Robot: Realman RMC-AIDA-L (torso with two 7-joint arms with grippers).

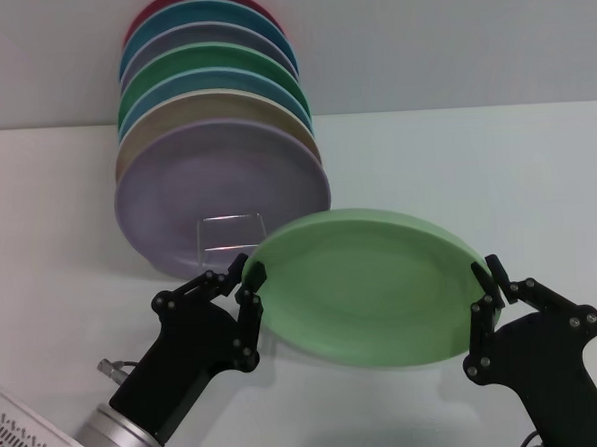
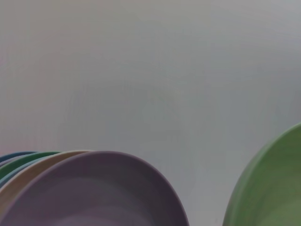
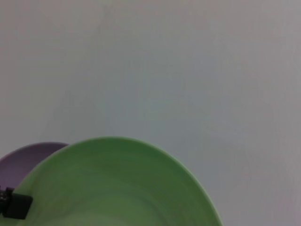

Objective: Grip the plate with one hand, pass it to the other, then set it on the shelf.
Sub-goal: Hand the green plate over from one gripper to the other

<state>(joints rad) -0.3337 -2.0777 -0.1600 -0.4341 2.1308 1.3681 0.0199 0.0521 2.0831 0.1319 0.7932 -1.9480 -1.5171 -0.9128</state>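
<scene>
The pale mint-green plate hangs tilted in the air between my two grippers, in front of the rack. My right gripper is shut on its right rim, and the plate fills the low middle of the right wrist view. My left gripper is at the plate's left rim with its jaws closed on the edge; one of its fingertips shows over the plate's face. The plate sits at the edge of the left wrist view. The wire shelf stands behind, its front loop bare.
Several plates stand on edge in the rack, a lavender plate frontmost, then tan, blue, darker green and red ones behind. The lavender plate also shows in the left wrist view. The white table spreads to the right.
</scene>
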